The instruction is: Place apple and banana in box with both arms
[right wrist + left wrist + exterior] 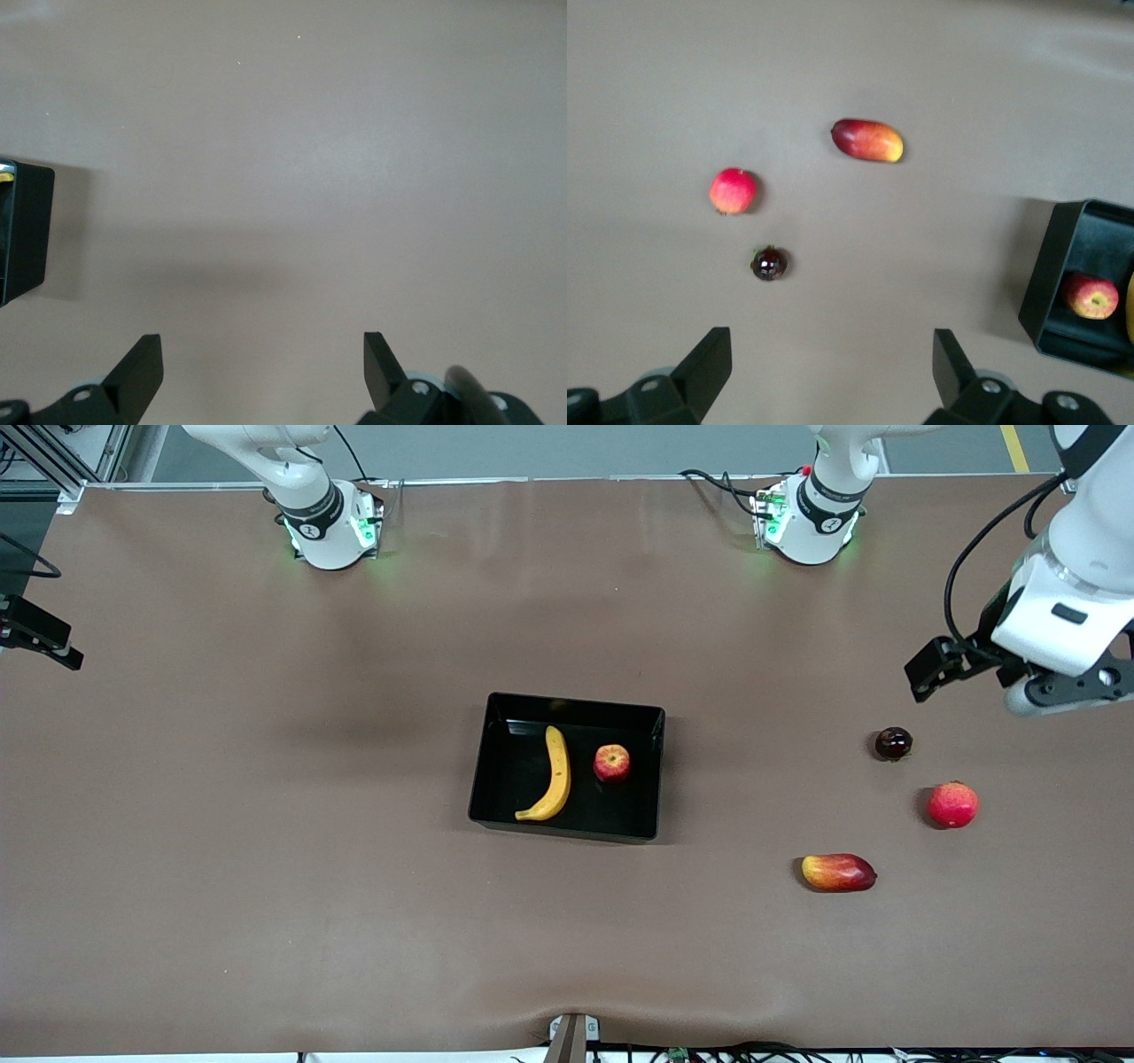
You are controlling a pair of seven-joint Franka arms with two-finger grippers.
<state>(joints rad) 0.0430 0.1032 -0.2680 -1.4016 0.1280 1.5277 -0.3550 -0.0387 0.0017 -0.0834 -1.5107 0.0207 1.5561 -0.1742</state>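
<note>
- At table centre, the shallow rectangular black plastic box sits flat on the brown tabletop, glossy walls up.
- Long curved yellow banana lies inside the box, in the half toward the right arm's end, running lengthwise from the farther wall toward the nearer wall.
- Small round red apple with yellow-orange streaks also rests inside the box, beside the banana toward the left arm's end, apart from it, not touching.
- Left wrist view catches a corner of the box with the apple in it.
- Left gripper hangs in the air over bare tabletop at the left arm's end of the table, fingers spread wide, nothing between them.
- Right gripper hangs over bare tabletop at the right arm's end, fingers spread wide, nothing held; edge of the box shows in its wrist view.
- Three loose fruits lie toward the left arm's end, well apart from the box: small dark maroon round fruit farthest from the front camera, pink-red round fruit nearer, elongated red-yellow mango-like fruit nearest.
- Same three in left wrist view: dark fruit, pink-red fruit, mango-like fruit.
</note>
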